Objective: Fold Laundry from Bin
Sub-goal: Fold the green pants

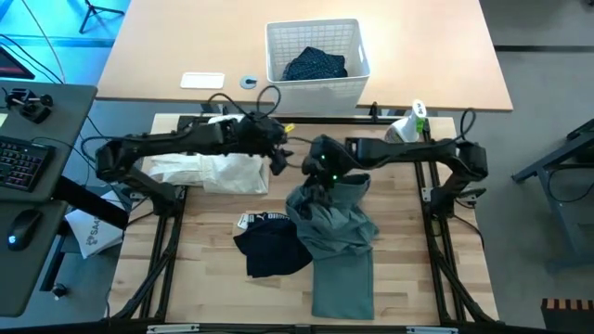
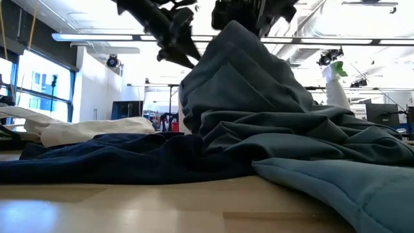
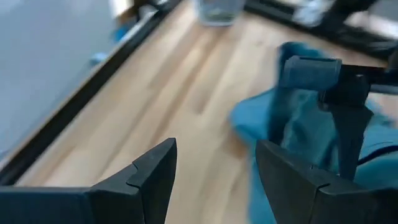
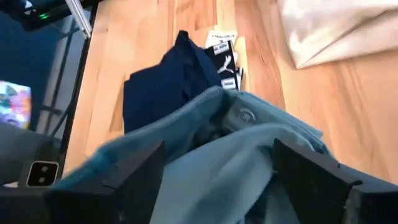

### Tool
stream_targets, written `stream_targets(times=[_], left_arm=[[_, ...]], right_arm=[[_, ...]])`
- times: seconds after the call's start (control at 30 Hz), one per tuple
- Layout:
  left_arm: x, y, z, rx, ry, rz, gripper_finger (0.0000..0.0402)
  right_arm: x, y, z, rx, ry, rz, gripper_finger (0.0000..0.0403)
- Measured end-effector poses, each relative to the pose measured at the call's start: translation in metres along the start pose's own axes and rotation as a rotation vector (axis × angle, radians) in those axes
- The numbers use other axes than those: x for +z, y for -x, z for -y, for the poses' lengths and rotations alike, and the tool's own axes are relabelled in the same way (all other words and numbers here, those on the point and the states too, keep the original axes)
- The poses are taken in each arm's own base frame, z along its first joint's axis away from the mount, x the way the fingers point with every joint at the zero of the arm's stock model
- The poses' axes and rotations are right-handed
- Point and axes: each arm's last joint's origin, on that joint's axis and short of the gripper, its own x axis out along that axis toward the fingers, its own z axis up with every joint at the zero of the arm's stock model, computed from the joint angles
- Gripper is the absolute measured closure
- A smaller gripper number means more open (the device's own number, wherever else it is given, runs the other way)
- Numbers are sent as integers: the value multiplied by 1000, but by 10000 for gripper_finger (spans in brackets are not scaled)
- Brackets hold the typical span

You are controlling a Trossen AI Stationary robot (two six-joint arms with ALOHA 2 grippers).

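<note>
My right gripper [image 1: 320, 178] is over the desk [image 1: 213, 278] centre, fingers spread around a raised fold of the grey-green top [image 1: 336, 232]; can't tell if they actually grip it. The top trails toward the near edge. My left gripper [image 1: 278, 160] hangs just beside it, fingers released, holding nothing. Dark piece with white lettering [image 1: 269, 243] lies touching the top's left side, white cloth [image 1: 209, 172] under the left arm. Bin [image 1: 316, 60] sits on the far table, dark dotted garment [image 1: 314, 65] inside.
</note>
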Motion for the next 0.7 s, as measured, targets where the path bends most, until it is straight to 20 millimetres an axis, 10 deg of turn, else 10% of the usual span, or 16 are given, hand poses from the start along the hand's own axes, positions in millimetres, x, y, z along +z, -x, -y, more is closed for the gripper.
stream_targets(times=[0.27,0.5,0.7], left_arm=[[-2,50,-6,108,148,-13,195],[-6,72,-10,177,178,-16,195],[-6,74,-10,158,18,-29,195]], right_arm=[[2,38,14,29,5,32,87],[-9,80,-33,33,169,38,87],[-26,54,-82,-55,131,-67,103]])
